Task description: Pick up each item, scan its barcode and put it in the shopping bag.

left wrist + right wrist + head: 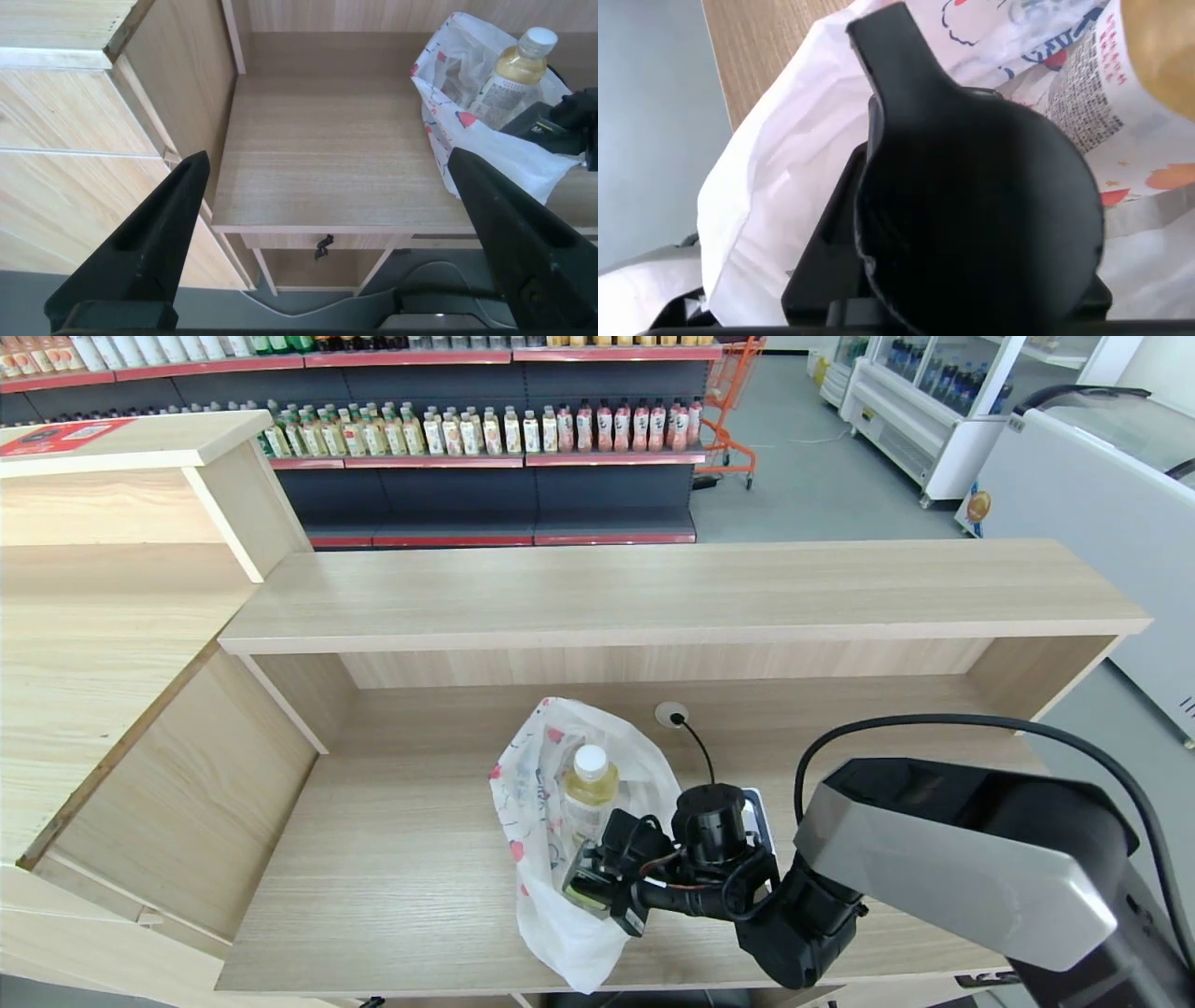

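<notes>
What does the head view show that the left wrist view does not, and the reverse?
Head view adds: shelves of bottles, a freezer, a cable port in the counter. Left wrist view adds: the left gripper, jaws open, facing the counter. Both: the bag on the counter, with the bottle in it.

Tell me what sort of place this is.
Most likely a small supermarket checkout: shelves of bottled drinks behind, glass-fronted chillers to the right, and a wooden counter with a shopping bag on it.
</notes>
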You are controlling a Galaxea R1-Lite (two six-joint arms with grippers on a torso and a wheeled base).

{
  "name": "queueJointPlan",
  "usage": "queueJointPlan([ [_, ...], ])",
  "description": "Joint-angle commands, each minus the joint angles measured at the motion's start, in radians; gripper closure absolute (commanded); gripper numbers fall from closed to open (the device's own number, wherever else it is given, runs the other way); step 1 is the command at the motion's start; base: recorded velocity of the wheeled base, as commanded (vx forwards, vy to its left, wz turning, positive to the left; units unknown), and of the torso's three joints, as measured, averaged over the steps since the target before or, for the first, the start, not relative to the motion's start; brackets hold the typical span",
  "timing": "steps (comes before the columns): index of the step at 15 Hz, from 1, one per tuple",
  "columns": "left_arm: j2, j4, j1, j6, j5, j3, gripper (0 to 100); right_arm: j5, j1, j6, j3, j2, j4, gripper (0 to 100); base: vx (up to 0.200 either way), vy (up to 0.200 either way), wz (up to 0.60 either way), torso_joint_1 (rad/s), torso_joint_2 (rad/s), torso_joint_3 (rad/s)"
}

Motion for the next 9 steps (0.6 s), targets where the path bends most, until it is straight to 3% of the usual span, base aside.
queueJointPlan([
  [1,0.000,0.000,0.000,0.000,0.000,0.000,0,0.000,0.001,-0.008,-0.003,0.027,0.000,100,0.000,0.000,0.00,0.000,0.00,0.000],
  [2,0.000,0.000,0.000,0.000,0.000,0.000,0,0.000,0.001,-0.008,-0.002,0.027,-0.004,0,0.000,0.000,0.00,0.000,0.00,0.000],
  [5,0.000,0.000,0.000,0.000,0.000,0.000,0,-0.002,-0.002,0.015,0.029,-0.033,-0.007,0,0.000,0.000,0.00,0.000,0.00,0.000],
  [9,0.000,0.000,0.000,0.000,0.000,0.000,0,-0.002,-0.038,0.287,0.245,-0.269,-0.082,0,0.000,0.000,0.00,0.000,0.00,0.000],
])
